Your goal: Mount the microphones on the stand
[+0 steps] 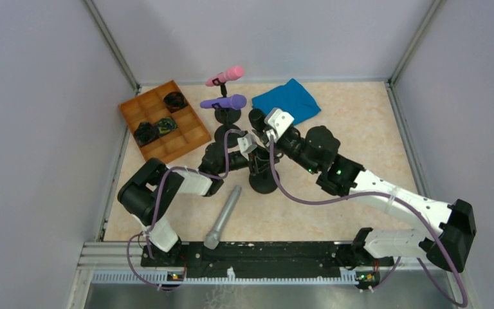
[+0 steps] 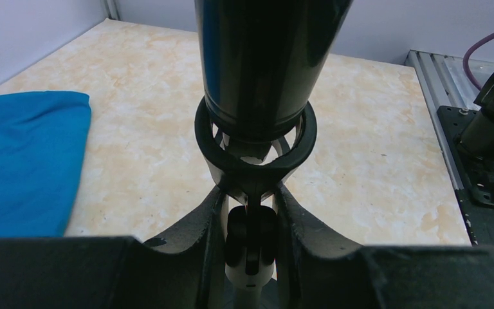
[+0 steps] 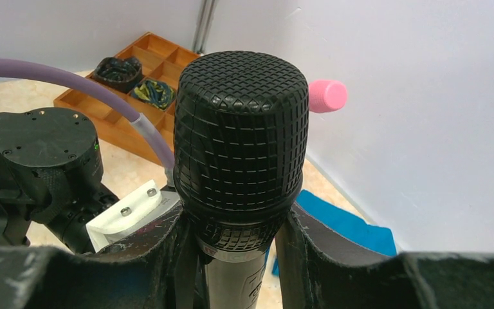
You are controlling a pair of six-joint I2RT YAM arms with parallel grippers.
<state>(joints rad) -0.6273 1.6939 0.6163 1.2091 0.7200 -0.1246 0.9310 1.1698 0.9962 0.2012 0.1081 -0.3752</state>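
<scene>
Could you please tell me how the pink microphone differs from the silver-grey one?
The pink microphone sits raised in the clip of a stand; the silver-grey microphone lies flat on the table. The pink microphone is at the far side; the silver-grey microphone lies toward the near edge. Both are slim handheld microphones.

Folded blue cloth lying at far centre of beige marbled table. Wooden divided tray at far left, holding three dark bundles in separate compartments.
</scene>
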